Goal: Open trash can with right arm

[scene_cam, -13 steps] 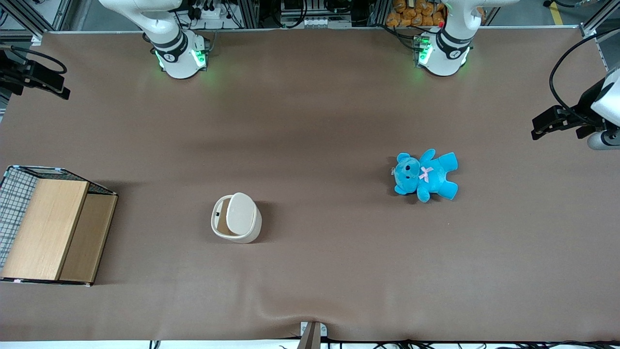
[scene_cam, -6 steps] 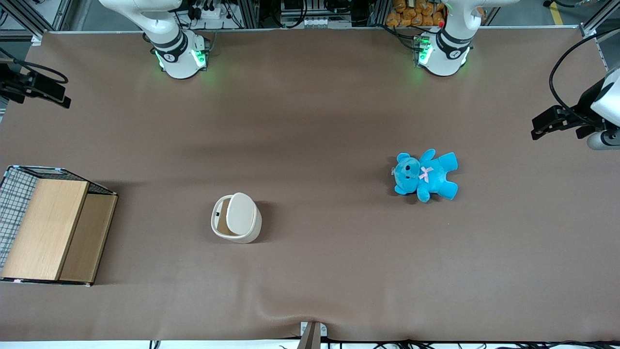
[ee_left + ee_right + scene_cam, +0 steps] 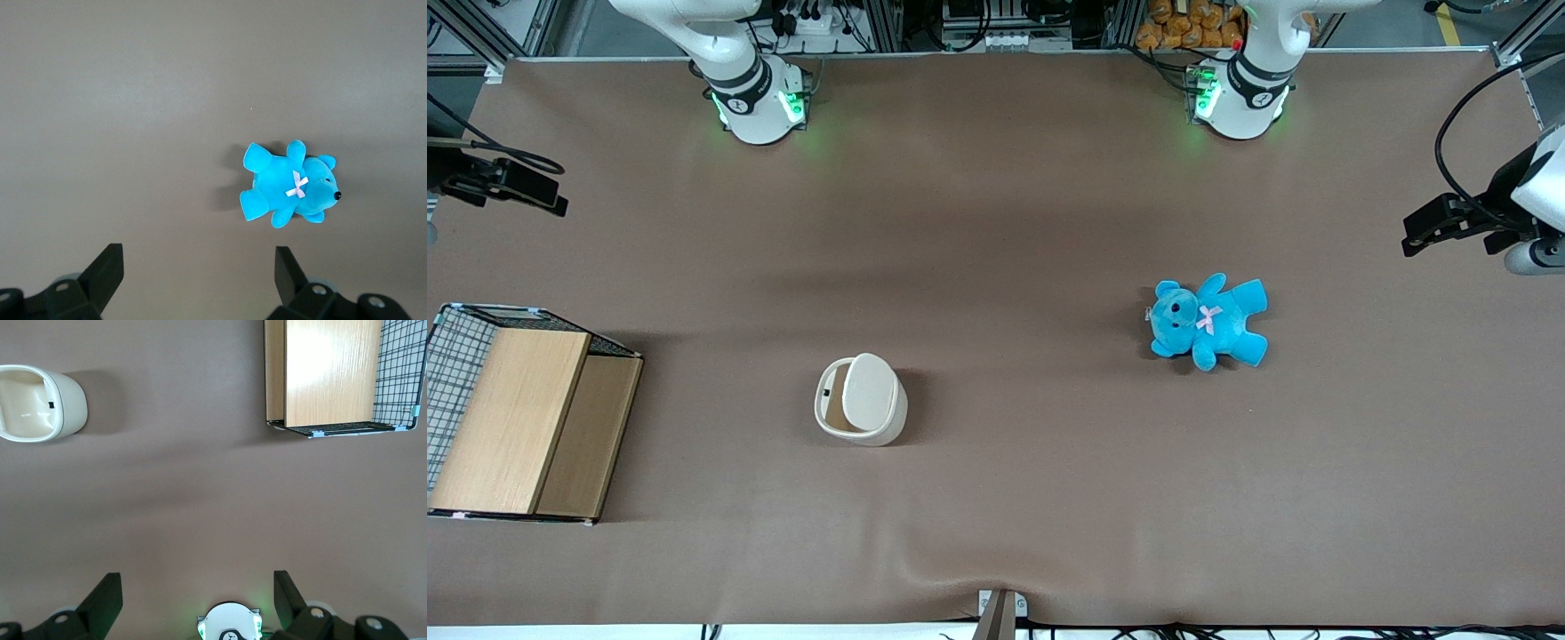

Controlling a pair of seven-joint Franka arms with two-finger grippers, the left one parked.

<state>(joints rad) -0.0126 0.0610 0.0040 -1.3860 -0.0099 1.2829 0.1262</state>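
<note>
The cream-white trash can (image 3: 861,400) stands on the brown table, nearer to the front camera than the arm bases. Its flat white lid (image 3: 869,391) is tilted, and a strip of tan inside shows beside it. The right wrist view looks down into the trash can (image 3: 40,403) and shows its pale inside. My right gripper (image 3: 551,200) hangs high at the working arm's end of the table, far from the can. Its black fingers (image 3: 103,600) stand wide apart with nothing between them, so the gripper (image 3: 197,600) is open.
A wood-panelled wire basket (image 3: 516,413) (image 3: 333,373) sits at the working arm's end of the table, beside the can. A blue teddy bear (image 3: 1208,320) (image 3: 290,190) lies toward the parked arm's end. The working arm's white base (image 3: 230,623) glows green.
My right gripper has drifted a little nearer to the front camera at the table's edge. The trash can, basket and bear have not moved.
</note>
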